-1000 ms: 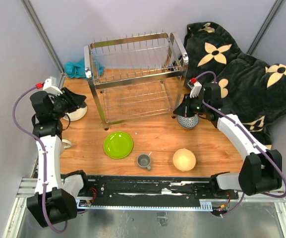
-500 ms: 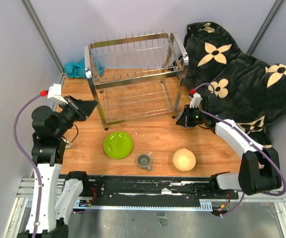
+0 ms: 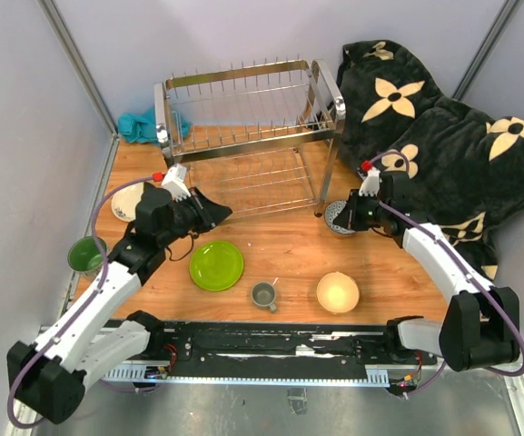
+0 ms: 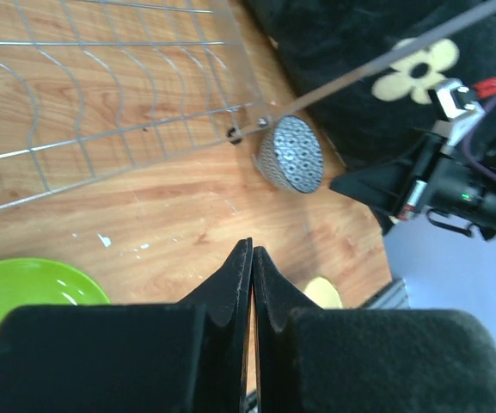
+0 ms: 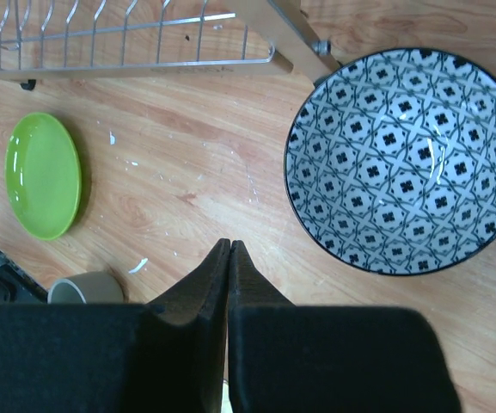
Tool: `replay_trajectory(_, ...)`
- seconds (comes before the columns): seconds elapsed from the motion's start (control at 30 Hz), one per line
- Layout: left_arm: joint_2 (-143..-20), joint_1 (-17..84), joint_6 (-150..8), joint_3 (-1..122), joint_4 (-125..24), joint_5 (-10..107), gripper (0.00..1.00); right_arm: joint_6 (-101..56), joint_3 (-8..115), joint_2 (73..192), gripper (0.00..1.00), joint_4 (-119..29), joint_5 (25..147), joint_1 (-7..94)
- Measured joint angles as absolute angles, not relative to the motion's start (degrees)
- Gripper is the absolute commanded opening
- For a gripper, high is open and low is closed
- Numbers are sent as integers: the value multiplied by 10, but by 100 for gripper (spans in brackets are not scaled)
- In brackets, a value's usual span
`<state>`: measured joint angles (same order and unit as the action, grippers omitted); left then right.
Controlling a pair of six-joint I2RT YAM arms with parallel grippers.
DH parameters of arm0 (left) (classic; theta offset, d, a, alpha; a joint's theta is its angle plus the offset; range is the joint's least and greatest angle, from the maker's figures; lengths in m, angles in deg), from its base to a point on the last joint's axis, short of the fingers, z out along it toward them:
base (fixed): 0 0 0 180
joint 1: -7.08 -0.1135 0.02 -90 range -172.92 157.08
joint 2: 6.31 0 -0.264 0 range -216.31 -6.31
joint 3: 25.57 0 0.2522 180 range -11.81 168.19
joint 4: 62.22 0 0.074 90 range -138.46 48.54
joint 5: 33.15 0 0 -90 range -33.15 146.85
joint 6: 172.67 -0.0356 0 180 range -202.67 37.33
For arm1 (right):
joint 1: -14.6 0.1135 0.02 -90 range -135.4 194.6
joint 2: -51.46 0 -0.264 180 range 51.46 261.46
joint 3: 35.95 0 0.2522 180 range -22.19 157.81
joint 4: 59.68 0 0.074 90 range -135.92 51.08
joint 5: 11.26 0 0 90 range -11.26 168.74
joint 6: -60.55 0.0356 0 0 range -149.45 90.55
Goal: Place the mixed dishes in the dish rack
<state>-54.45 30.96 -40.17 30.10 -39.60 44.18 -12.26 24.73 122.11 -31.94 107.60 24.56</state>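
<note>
The dish rack stands at the back centre with nothing in it. On the table lie the lime-green plate, the small grey mug, the cream-yellow bowl and the blue-patterned small bowl by the rack's right leg. The white mug with green inside and the cream plate are at the far left. My left gripper is shut and empty above the green plate's far side. My right gripper is shut and empty, just over the blue bowl.
A black blanket with cream flowers fills the back right. A teal cloth lies behind the rack's left end. Grey walls close in the left and back. The arms' base rail runs along the near edge.
My left arm has swung from the far left edge toward the centre, uncovering the cream plate and the white mug. My right gripper has shifted slightly by the blue bowl.
</note>
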Motion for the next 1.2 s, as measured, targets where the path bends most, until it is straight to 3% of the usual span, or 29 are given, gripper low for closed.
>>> replay_trajectory(0.33,-624,313,-420,283,-471,491,6,-115,355,1333,1,-318,1088,244)
replay_trajectory(0.87,-689,237,-453,284,-523,442,5,-97,488,1492,1,-336,1122,239)
replay_trajectory(1.2,-704,237,-451,284,-545,430,5,-106,426,1403,1,-293,1123,239)
